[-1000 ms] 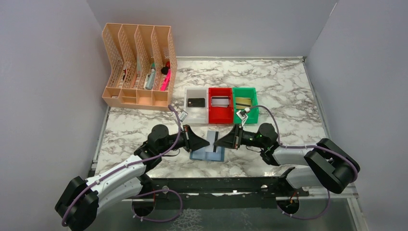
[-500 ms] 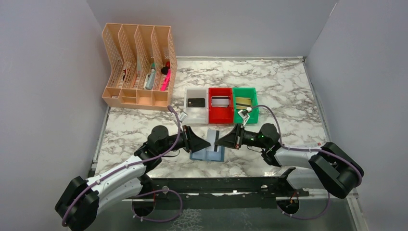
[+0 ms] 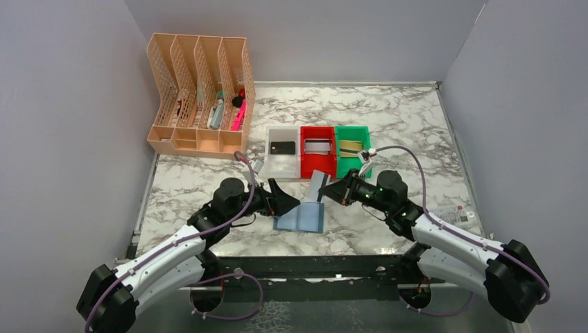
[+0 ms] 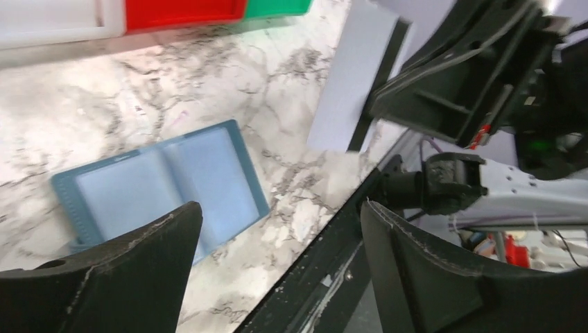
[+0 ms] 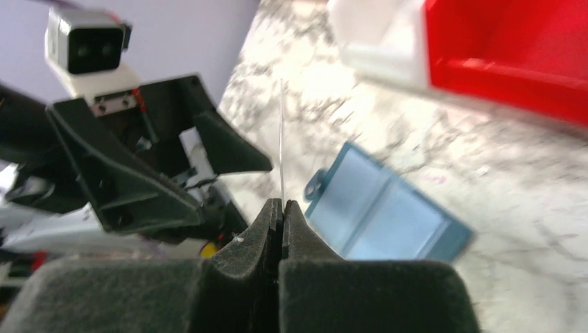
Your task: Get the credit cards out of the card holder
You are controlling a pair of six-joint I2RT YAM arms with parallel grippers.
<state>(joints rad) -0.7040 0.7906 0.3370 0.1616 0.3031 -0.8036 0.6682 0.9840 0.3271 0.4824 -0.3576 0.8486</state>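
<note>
The blue card holder (image 3: 300,218) lies open and flat on the marble, its pale pockets up; it also shows in the wrist views (image 4: 166,187) (image 5: 388,215). My right gripper (image 3: 331,192) is shut on a silver-grey credit card (image 3: 317,186), held above the holder's far edge. That card (image 5: 281,132) appears edge-on over the right gripper (image 5: 282,205), and as a grey sheet with a dark stripe (image 4: 350,83) from the left. My left gripper (image 3: 286,201) (image 4: 277,208) stands open at the holder's left edge, nothing between its fingers.
White (image 3: 276,165), red (image 3: 317,166) and green (image 3: 362,165) bins stand in a row behind the holder, with a black card (image 3: 282,147), a silver card (image 3: 317,146) and a gold card (image 3: 350,146) in them. A peach mesh file rack (image 3: 201,94) stands at the back left.
The left gripper has opened and let go of the card. The right gripper shut on the card and moved it back to above the far edge of the holder, which now lies flat.
</note>
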